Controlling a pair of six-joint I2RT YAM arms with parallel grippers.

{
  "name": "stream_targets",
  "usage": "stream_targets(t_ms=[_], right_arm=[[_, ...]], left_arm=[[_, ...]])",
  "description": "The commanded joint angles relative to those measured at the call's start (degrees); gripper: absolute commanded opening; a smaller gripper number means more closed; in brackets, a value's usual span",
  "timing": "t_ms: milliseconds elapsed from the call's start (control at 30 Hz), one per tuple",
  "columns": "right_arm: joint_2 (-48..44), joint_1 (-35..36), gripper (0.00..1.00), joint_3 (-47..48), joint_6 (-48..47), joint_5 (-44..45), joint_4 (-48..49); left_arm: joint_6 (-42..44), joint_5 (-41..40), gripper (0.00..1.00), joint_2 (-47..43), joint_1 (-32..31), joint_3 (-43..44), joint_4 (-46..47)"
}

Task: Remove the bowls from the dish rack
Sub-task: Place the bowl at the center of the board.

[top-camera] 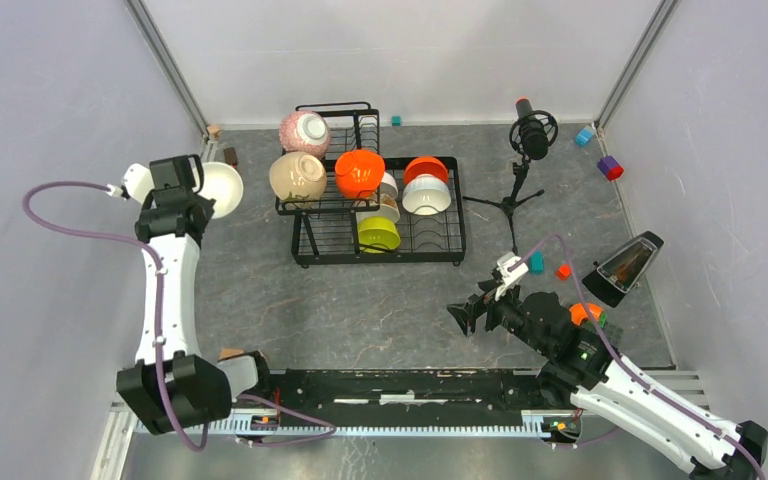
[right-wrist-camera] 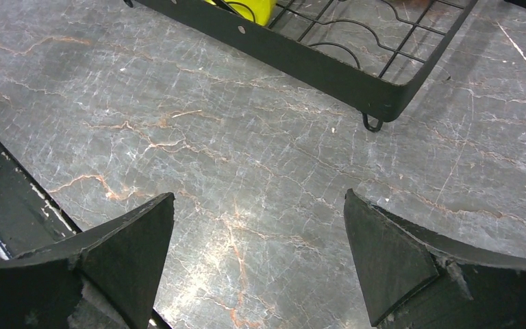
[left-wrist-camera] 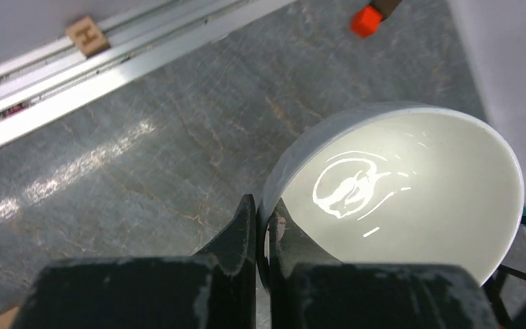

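My left gripper [top-camera: 200, 190] [left-wrist-camera: 266, 218] is shut on the rim of a white bowl [top-camera: 223, 188] [left-wrist-camera: 418, 185], one finger inside and one outside, held above the table left of the dish rack [top-camera: 380, 258]. The black wire rack's upper shelf carries a pink-speckled bowl [top-camera: 304, 132], a beige bowl [top-camera: 297, 177] and an orange bowl [top-camera: 360, 172]. Its lower tray holds another orange bowl [top-camera: 426, 167], a white bowl [top-camera: 426, 195] and a lime green bowl [top-camera: 378, 234] [right-wrist-camera: 253, 8]. My right gripper [top-camera: 460, 316] [right-wrist-camera: 259, 205] hangs open and empty over bare table, short of the rack's front corner [right-wrist-camera: 377, 103].
A black microphone tripod [top-camera: 528, 140] stands right of the rack. A dark wedge-shaped object [top-camera: 625, 268] and small coloured blocks [top-camera: 537, 262] [top-camera: 610, 167] lie to the right. An orange block [left-wrist-camera: 365, 20] and the metal rail [left-wrist-camera: 109, 62] show under the left wrist.
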Motion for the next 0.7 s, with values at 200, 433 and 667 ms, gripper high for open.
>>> stream_targets(t_ms=[200,433,667], right_arm=[[0.1,0.1,0.98,-0.5,1.5,5.0,0.5],[0.9,0.1,0.98,0.2,1.7,7.3,-0.7],[0.4,0.0,0.98,1.5,1.4,11.0,-2.1]], left_arm=[[-12.4,1.4,0.02,8.0,1.8,-4.4,5.1],[-13.1,2.9,0.02,15.9,2.6,-2.3,6.0],[-13.2,5.7,0.02,20.2,2.7,-2.7,11.8]])
